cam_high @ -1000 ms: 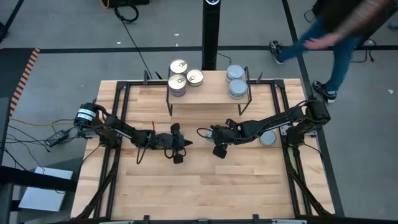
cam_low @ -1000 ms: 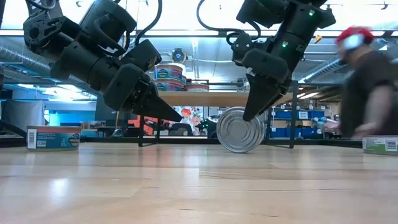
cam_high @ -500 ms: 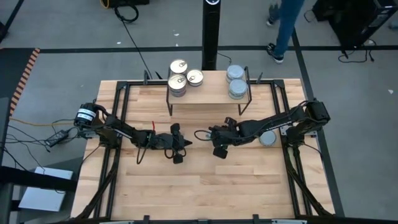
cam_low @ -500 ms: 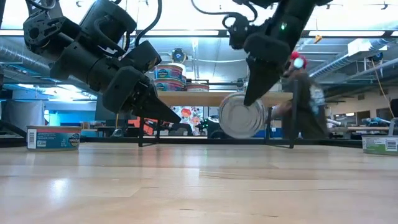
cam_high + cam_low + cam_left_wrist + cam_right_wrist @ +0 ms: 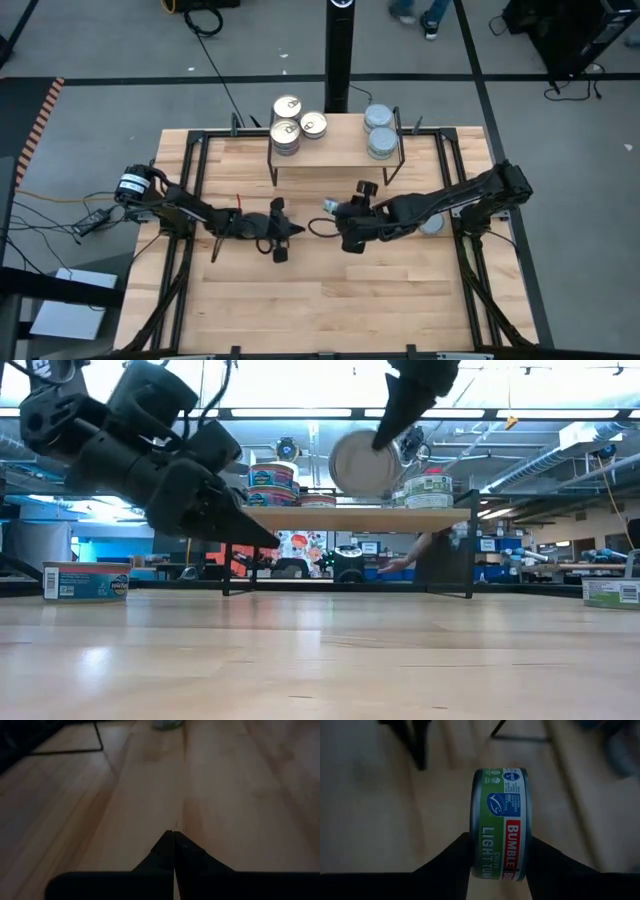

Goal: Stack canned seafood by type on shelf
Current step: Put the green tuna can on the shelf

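Step in hand: transfer of one tin to the shelf; the tin is airborne, level with the shelf top in the low view.
Table: large slatted light-wood tabletop [image 5: 330,290] carrying both arms.
Shelf: small raised light-wood plank on thin black legs [image 5: 335,150], at the table's far edge.
Right gripper [image 5: 335,207]: clamped on a flat round green-labelled tin [image 5: 502,822], held on edge just in front of the shelf.
Left gripper [image 5: 298,229]: fingers pressed together, holding nothing, idle at table centre.
Next move: carry the tin over the plank, turn it flat, set it on the matching stack.
Count, gold-topped tins [image 5: 287,105]: three tops visible, shelf's left end.
Count, grey-topped tins [image 5: 378,117]: two tops visible, right end; stack depth unclear from above.
Count, loose tins: one grey-topped [image 5: 433,224] under the right arm; one teal-labelled [image 5: 86,581] at the table's edge.
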`<state>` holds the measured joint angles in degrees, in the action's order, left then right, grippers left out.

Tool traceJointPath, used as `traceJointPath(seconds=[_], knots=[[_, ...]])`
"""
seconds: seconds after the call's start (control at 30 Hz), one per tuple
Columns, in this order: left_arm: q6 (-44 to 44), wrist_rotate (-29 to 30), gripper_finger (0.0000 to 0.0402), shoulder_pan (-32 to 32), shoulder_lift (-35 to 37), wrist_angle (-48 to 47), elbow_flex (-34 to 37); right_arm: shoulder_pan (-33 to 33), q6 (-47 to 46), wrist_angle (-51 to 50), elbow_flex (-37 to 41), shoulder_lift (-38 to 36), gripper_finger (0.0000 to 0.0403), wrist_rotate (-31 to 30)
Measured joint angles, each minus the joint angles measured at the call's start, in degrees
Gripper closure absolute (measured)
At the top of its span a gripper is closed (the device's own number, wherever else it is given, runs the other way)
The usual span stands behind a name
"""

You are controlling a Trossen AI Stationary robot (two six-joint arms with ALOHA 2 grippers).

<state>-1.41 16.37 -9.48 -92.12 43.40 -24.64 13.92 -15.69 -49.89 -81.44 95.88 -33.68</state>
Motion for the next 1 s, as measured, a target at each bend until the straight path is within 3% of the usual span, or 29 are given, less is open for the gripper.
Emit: traceJointPath(seconds=[0.17,0.4,0.7,1.0], knots=[[1.2,-2.4,0.04,0.0,0.0,7.0,2.7,-1.4,6.7,-3.5,-4.3,0.0,0.0247,-8.8],[1.2,-2.6,0.04,0.0,0.0,7.6,3.2,-7.8,20.3,-1.3,-5.3,0.5,0.0247,-17.1],[1.2,-2.7,0.04,0.0,0.0,7.5,3.2,-17.4,39.6,9.0,-3.9,3.4,0.0247,-18.8],[1.2,-3.0,0.04,0.0,0.0,6.8,3.2,-23.8,44.6,8.9,-3.9,7.1,0.0247,-15.9]])
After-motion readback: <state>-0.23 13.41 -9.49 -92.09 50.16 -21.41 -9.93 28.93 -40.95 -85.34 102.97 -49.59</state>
